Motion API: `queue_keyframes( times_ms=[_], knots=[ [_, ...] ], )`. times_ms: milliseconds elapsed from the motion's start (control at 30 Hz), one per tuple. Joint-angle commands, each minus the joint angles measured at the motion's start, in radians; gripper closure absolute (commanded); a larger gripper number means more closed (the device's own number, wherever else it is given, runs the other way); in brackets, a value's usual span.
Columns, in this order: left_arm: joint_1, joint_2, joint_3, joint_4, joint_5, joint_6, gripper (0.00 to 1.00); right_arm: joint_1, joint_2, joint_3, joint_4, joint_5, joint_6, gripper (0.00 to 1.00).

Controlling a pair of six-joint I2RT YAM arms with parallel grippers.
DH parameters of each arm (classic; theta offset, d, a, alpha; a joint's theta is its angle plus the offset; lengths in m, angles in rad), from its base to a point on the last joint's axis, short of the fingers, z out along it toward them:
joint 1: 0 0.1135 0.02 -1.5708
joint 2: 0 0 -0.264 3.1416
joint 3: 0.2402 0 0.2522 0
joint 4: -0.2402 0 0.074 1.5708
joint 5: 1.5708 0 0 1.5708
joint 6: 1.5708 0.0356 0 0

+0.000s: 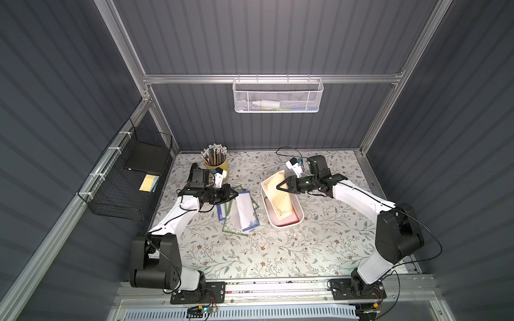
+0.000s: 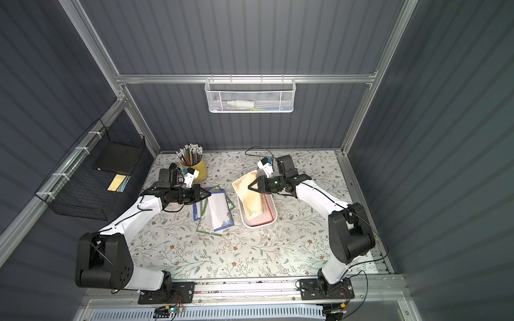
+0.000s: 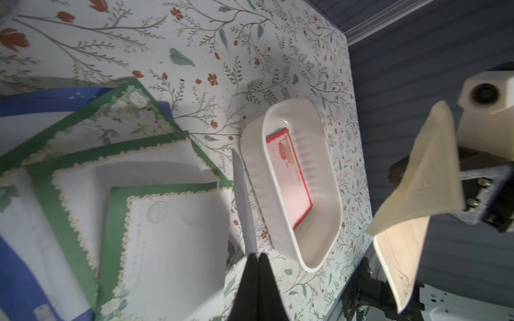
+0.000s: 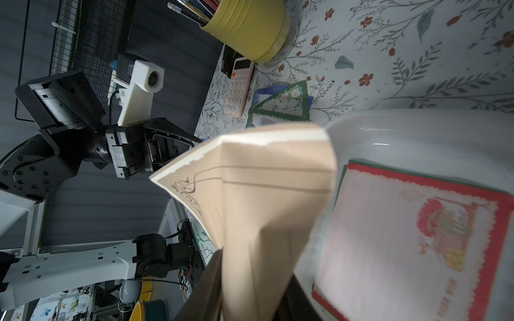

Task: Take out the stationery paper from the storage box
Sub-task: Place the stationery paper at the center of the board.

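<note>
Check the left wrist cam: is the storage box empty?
No, a red-bordered sheet lies flat inside the storage box.

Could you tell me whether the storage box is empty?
Not empty. A red-bordered sheet lies flat inside the storage box; the right tool holds a tan sheet above it.

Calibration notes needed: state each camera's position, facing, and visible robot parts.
Both top views: overhead, facing down on the table; left claw and right claw show.
Left wrist: behind the left claw, facing the storage box; right claw shows.
Right wrist: behind the right claw, facing its gripped tan sheets; left claw shows.
Shared: both wrist views show the red-bordered sheet.
</note>
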Motion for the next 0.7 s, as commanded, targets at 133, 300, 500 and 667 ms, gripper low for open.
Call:
queue_keyframes(
  times_ms=[133, 300, 500, 667],
  knots=[
    [0.001, 0.099, 0.021, -0.099, -0.28, 0.053, 0.76, -0.003, 0.007, -0.004, 0.004, -0.005, -0.01, 0.69],
    [0.001, 0.105, 0.046, -0.105, -0.409, 0.021, 0.39, -0.002, 0.011, -0.006, 0.002, -0.003, -0.009, 0.7],
    [0.001, 0.065, 0.098, -0.115, -0.488, 0.016, 0.19, -0.002, 0.013, -0.005, 0.002, -0.004, -0.007, 0.7],
    [0.001, -0.06, 0.137, -0.021, -0.392, -0.003, 0.14, -0.002, 0.014, 0.009, -0.002, -0.006, -0.01, 0.7]
  ],
)
